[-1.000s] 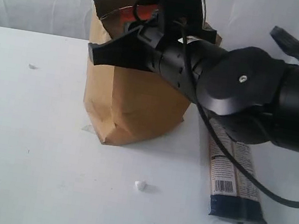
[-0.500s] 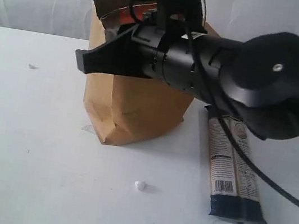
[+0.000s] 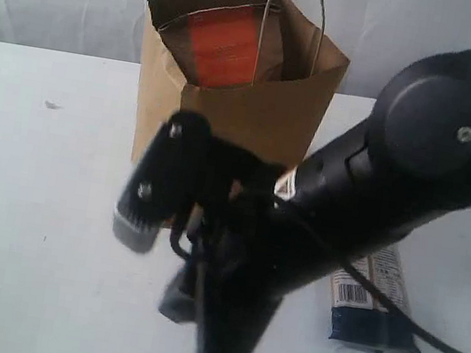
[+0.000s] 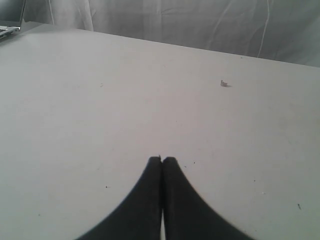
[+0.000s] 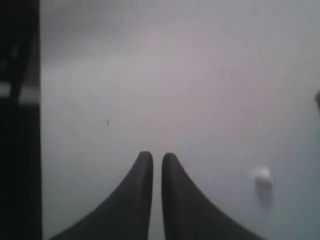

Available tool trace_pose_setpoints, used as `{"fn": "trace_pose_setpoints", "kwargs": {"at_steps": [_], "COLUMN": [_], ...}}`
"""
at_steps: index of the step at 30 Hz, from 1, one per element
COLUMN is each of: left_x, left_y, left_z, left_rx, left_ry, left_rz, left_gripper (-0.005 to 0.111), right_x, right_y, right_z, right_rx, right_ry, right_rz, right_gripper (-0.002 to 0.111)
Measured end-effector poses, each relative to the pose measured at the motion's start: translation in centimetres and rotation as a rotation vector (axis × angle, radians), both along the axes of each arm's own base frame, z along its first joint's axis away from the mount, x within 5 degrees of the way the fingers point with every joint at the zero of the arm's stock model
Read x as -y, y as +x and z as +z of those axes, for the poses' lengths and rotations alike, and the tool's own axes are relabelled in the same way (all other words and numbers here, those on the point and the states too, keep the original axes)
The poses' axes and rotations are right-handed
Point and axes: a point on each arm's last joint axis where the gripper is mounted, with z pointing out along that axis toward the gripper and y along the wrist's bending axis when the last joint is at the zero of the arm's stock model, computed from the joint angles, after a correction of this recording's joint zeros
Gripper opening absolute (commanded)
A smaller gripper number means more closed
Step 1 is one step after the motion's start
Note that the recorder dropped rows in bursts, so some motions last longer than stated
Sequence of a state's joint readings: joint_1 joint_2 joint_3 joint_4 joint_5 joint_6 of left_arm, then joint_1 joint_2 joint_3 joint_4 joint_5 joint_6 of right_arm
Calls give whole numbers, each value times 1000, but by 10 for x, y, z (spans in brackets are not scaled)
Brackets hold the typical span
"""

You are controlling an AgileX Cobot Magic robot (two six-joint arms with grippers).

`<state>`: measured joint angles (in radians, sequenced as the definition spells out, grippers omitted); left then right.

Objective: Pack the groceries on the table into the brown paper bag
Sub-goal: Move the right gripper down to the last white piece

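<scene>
The right arm [image 3: 367, 197], blurred, fills the foreground and angles down at the desk [image 3: 31, 225]; the right jaws are nearly closed, with a thin slit between them, holding nothing, and a white crumb [image 5: 262, 176] lies near. The left jaws are pressed tip to tip, empty, over bare desk with another crumb [image 4: 224, 83] beyond. Behind the right arm the pasta packet [image 3: 368, 327] lies flat, partly hidden. Farther back the bag [image 3: 254, 117] stands upright and open, with the pouch [image 3: 225, 45] upright inside, orange label showing
</scene>
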<state>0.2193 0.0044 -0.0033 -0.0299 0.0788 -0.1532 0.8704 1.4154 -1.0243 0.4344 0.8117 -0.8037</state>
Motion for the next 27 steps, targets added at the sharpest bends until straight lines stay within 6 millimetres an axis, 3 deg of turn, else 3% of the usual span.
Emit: {"fn": "trace_pose_setpoints", "kwargs": {"at_steps": [4, 8, 12, 15, 21, 27], "left_x": [0, 0, 0, 0, 0, 0], "left_y": [0, 0, 0, 0, 0, 0], "left_z": [0, 0, 0, 0, 0, 0], "left_rx": [0, 0, 0, 0, 0, 0], "left_ry": [0, 0, 0, 0, 0, 0], "left_rz": [0, 0, 0, 0, 0, 0], "left_gripper": [0, 0, 0, 0, 0, 0], "right_x": [18, 27, 25, 21, 16, 11], "right_y": [17, 41, 56, 61, 67, 65], "right_z": [-23, -32, -38, -47, -68, -73], "right_rx": [73, 227, 302, 283, 221, 149], "right_ry": [-308, -442, -434, -410, -422, -380], "right_rz": [-99, -299, -450, -522, -569, -589], "right_gripper": [7, 7, 8, 14, 34, 41]}}
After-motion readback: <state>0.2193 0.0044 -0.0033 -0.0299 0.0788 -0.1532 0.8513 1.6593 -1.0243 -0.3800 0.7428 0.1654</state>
